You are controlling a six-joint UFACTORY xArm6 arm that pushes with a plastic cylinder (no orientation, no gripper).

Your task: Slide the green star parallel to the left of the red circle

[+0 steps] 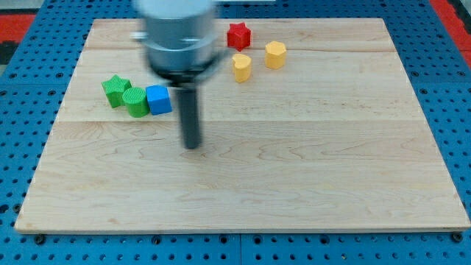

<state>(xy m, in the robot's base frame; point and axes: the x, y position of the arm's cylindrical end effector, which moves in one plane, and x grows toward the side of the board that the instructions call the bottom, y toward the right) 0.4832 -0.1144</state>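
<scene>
The green star lies at the view's left on the wooden board. A green cylinder touches its lower right side, and a blue cube touches the cylinder's right side. My tip moves over the board below and to the right of the blue cube, apart from all blocks. No red circle shows; the arm's blurred body hides part of the board's top. A red star sits near the top middle.
Two yellow blocks lie right of the arm: one below the red star, a hexagonal one further right. Blue pegboard surrounds the board.
</scene>
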